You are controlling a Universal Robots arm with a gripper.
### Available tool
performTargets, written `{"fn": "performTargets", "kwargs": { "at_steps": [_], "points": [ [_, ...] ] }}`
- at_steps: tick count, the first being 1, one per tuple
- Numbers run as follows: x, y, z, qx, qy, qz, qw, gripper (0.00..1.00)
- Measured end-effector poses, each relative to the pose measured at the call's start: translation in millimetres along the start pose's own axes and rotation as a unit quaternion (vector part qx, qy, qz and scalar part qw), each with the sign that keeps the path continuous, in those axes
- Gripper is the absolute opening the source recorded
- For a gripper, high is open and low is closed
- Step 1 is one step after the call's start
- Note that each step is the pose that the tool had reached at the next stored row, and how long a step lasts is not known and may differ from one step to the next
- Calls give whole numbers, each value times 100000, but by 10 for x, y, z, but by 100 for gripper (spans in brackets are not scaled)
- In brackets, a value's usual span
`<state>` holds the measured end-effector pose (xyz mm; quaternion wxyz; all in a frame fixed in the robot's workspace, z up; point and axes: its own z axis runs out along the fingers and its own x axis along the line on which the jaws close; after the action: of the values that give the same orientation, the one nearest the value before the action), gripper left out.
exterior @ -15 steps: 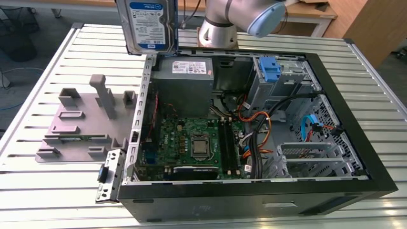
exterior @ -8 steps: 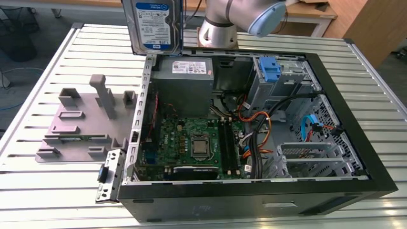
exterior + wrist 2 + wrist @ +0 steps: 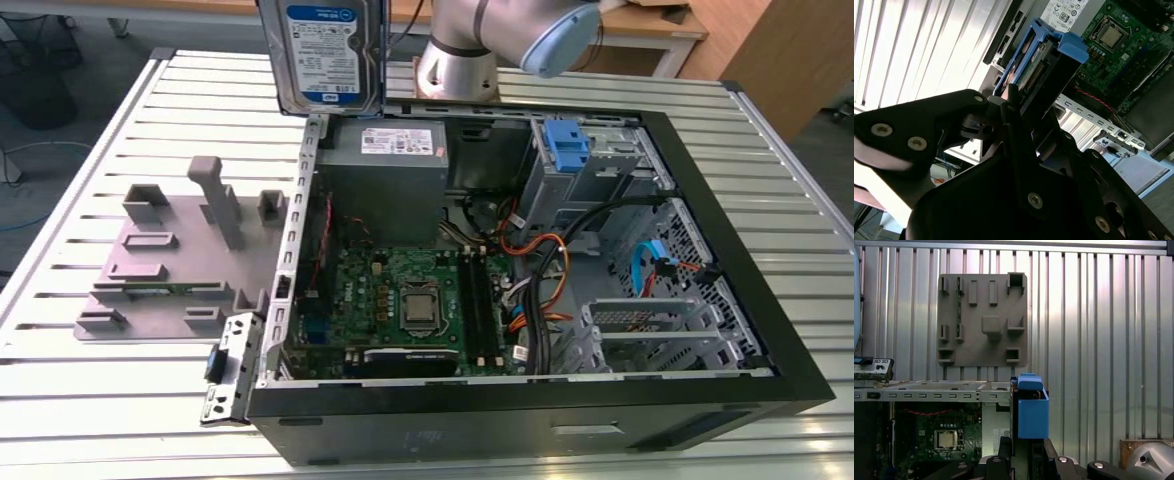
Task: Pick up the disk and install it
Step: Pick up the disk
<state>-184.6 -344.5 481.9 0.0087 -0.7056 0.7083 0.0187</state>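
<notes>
**A:** If we begin with the biggest thing, what lies on the slatted metal table [image 3: 107, 380]?

**B:** An open computer case [image 3: 747, 330], on its side with its inside showing. Beside it, toward the exterior view's left, rests a grey fixture plate [image 3: 167, 265] with upright posts and slots.

**A:** And inside the case?

**B:** A grey power-supply box [image 3: 387, 165] with a white sticker sits at the far wall. A green motherboard [image 3: 400, 300] lies nearer the camera.

**A:** Where is the disk?

**B:** The disk [image 3: 327, 55] hangs upright in the air above the case's far wall, near the power-supply corner. Its blue-and-white label faces the exterior camera. It looks clear of both case and table.

**A:** What about the gripper?

**B:** In the second wrist view the gripper [image 3: 1016, 107] is clamped on the disk, at the end farthest from the case, one jaw to each face.

**A:** Anything smaller?

**B:** A bare blue bracket [image 3: 567, 145] stands in the drive bay, toward the exterior view's right.
</notes>
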Motion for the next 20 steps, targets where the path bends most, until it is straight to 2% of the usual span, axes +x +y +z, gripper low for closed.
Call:
{"fn": "performTargets", "kwargs": {
  "at_steps": [5,10,11,20],
  "points": [
    [0,-25,0,2,1,-5,100000,35],
    [-1,-129,-1,0,1,-5,100000,35],
    [-1,-205,-1,2,0,-2,100000,35],
    [-2,-536,-4,0,0,0,100000,35]
  ]
}}
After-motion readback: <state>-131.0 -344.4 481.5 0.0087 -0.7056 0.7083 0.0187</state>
